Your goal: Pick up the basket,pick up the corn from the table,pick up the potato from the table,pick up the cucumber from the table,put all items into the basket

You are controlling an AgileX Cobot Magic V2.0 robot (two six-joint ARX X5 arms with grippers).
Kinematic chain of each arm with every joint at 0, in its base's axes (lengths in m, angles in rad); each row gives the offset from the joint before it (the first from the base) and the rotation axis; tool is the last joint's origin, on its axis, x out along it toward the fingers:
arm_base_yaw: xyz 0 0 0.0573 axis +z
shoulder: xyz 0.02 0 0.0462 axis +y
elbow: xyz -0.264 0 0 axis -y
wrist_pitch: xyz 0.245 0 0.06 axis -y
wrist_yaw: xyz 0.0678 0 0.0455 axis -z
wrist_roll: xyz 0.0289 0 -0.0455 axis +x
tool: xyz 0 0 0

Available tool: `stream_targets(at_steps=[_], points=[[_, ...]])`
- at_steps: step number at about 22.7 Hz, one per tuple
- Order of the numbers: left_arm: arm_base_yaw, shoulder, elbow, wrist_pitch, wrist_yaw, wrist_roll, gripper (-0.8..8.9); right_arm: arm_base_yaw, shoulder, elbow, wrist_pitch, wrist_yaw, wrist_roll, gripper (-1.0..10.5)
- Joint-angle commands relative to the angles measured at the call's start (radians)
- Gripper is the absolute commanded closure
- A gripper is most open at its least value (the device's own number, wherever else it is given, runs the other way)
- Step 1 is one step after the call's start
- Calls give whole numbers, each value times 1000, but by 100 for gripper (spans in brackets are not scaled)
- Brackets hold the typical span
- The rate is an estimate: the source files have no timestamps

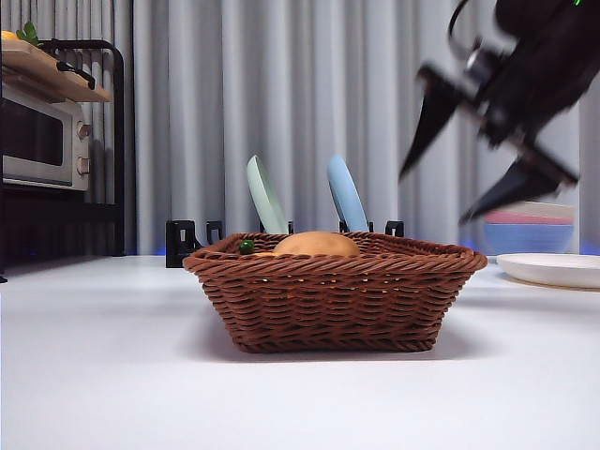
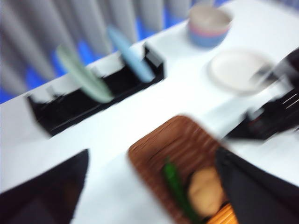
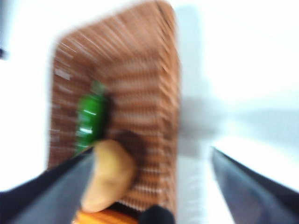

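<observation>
The brown wicker basket stands on the white table in mid view. In it lie the tan potato and the dark green cucumber, whose tip shows over the rim. The left wrist view, though blurred, shows the basket, the cucumber, the potato and an orange edge of the corn. The right wrist view shows the basket, cucumber, potato and corn. My right gripper is open and empty, low above the basket's right side. My left gripper is open and empty above the basket.
A black dish rack behind the basket holds a green plate and a blue plate. Stacked bowls and a white plate sit at the right. A microwave stands on a shelf at the left.
</observation>
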Motion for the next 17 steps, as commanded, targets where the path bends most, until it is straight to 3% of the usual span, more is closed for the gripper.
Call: stream_targets(at_steps=[1,3,10,17], points=[[19,1,-4,-60,-66,44,821,4,-120,7,-3,-2,-126,670],[26,-1,-4,-85,-91,54,822,6,-238,7,-19,1,-226,975],[26,-77,-86,-12,-140,61,822,38,-446,7,-145,320,-373,958],[26,-307,-463,258,-143,61,822,85,-554,2,-147,340,-404,958]])
